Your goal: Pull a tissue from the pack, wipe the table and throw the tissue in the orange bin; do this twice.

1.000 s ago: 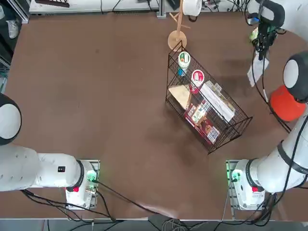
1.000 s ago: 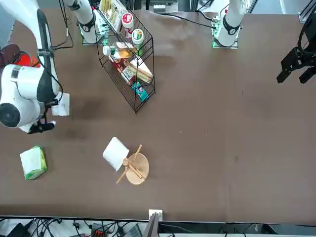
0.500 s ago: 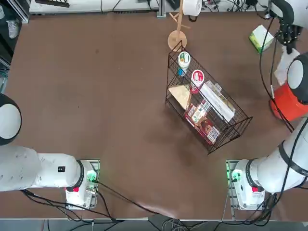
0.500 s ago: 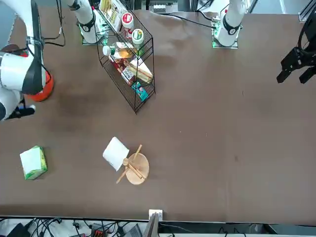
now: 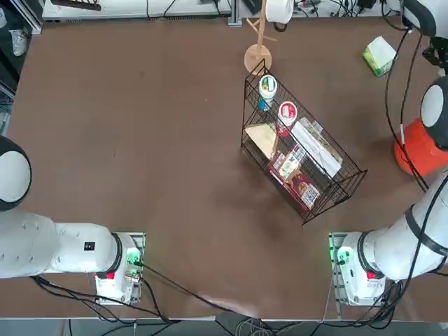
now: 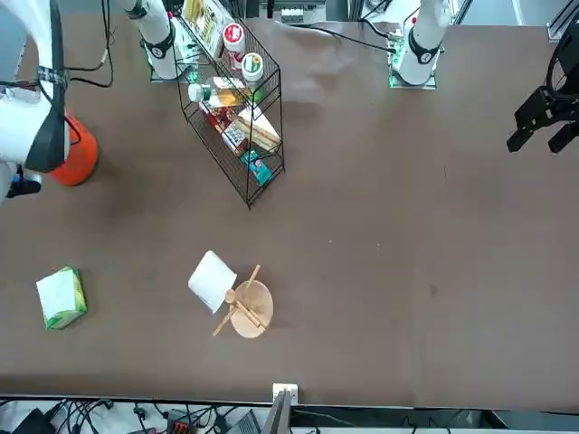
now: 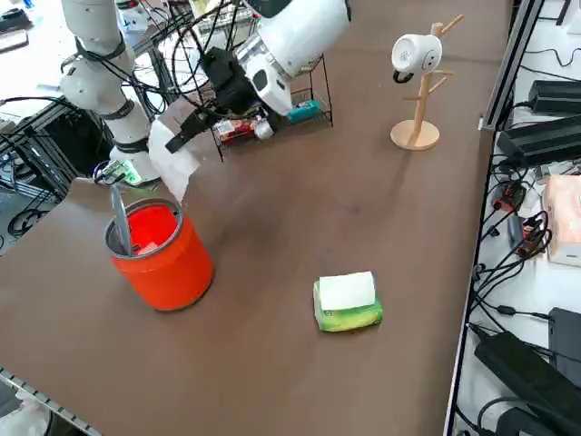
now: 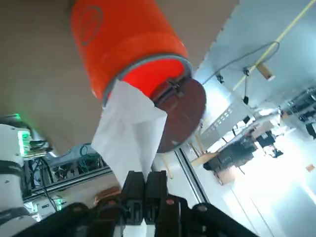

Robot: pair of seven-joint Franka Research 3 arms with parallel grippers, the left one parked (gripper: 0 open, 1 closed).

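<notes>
**White tissue held in the air just beside the orange bin**

The right arm's tool [image 7: 192, 123] hangs above the large matte dark-brown counter [image 5: 140, 140], near its right edge as the robot sees it. Its two black fingers [image 8: 134, 185] are pressed together and pinch a white paper tissue [image 7: 172, 154], which droops from them in a loose fold. In the right side view the tissue's lower end hangs just above the far rim of the round orange-red plastic bin with a pale grey rim [image 7: 163, 259]; whether it touches the rim cannot be told. The wrist view shows the tissue [image 8: 131, 133] spread in front of the bin's open mouth [image 8: 126, 47].

The bin stands upright on the counter, and its open lid stands up at the rim. In the top view the bin [image 5: 418, 147] is partly covered by the arm; in the front view it [image 6: 74, 158] shows beside the arm's white body.

The small soft light-green pack with a white top face [image 7: 348, 302] lies flat on the counter, well apart from the bin and near the counter's far right corner [image 5: 380, 54]. It lies alone there [image 6: 61, 297], touched by nothing.

Towards the middle of the counter stands a black wire basket [image 5: 301, 161] holding packets and round tubs. Beyond it a wooden mug tree [image 7: 419, 86] carries a white mug [image 7: 413, 53].
</notes>
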